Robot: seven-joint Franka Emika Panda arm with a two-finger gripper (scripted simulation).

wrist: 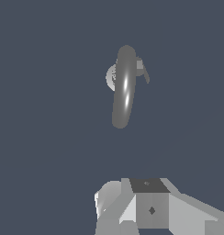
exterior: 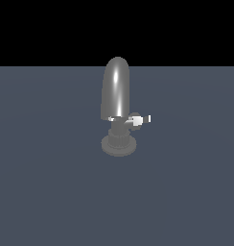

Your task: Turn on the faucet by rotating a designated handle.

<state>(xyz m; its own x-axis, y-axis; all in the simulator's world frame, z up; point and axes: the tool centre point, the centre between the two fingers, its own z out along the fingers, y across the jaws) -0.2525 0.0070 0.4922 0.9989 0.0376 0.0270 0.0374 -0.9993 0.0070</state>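
The faucet (exterior: 116, 91) stands upright in the middle of the exterior view, a shiny grey bullet-shaped spout on a short neck and a round ribbed base (exterior: 118, 145). The handle (exterior: 141, 120), a short grey lever with a white tip, sticks out from a round hub toward the exterior view's right. From the wrist view the faucet (wrist: 124, 87) is seen from above, with the handle (wrist: 143, 69) beside the spout. Only blocky grey and white parts of my gripper (wrist: 148, 209) show at the frame's edge, well apart from the faucet. Its fingers are not clear. No arm shows in the exterior view.
A flat, dark blue-grey floor (exterior: 52, 182) spreads around the faucet on all sides. Beyond it the background is black.
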